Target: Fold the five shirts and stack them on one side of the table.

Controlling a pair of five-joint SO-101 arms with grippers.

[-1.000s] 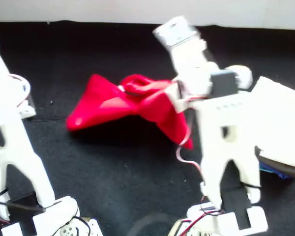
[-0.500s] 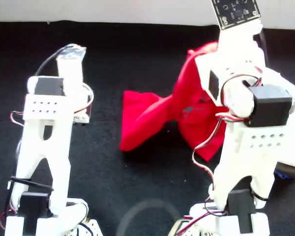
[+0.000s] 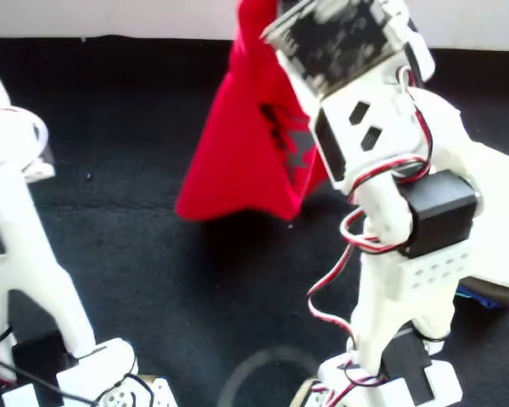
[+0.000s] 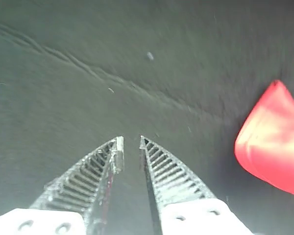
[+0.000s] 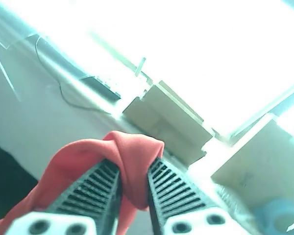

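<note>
A red shirt (image 3: pixel 246 144) hangs in the air over the middle of the black table, its lower hem just above the cloth. My right gripper (image 5: pixel 133 169) is shut on a bunched fold of the red shirt (image 5: pixel 130 156), lifted high and pointing toward the room behind. The right arm (image 3: pixel 382 170) stands tall at the right of the high view. My left gripper (image 4: pixel 131 149) hovers well above bare black cloth, its fingers slightly apart with nothing between them. A corner of the red shirt (image 4: pixel 272 142) lies off to one side of it. The left arm (image 3: pixel 17 237) stands at the left edge.
Folded light-coloured shirts (image 3: pixel 500 246) are stacked at the right edge of the table, with a blue one (image 3: pixel 479 297) peeking from underneath. The black tablecloth (image 3: pixel 127 110) has a crease (image 4: pixel 88 71) running across it. A white wall runs behind the table.
The right arm has lifted the red shirt from the table up into the air. The left arm has swung back toward the left edge.
</note>
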